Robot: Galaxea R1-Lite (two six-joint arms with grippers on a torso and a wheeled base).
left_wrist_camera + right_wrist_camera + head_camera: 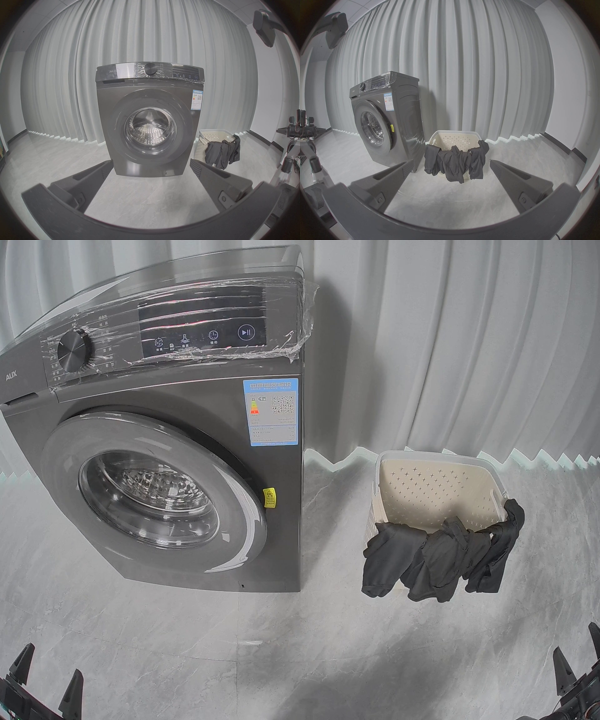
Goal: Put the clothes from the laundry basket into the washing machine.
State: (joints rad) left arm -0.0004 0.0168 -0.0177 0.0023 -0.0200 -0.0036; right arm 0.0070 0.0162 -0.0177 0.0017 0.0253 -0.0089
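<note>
A grey front-loading washing machine [156, 446] stands on the floor at the left, its round glass door [150, 496] closed. To its right sits a cream laundry basket [437, 480] with dark clothes [440, 555] draped over its near rim. My left gripper [47, 677] is low at the near left, open and empty, facing the washing machine [150, 118]. Low at the near right, my right gripper [578, 655] is open and empty, facing the laundry basket [456, 139] and the clothes [456, 161]. Both grippers are well short of the machine and basket.
Pale tiled floor [281, 646] spreads between me and the machine and basket. White pleated curtains [450, 340] hang behind them.
</note>
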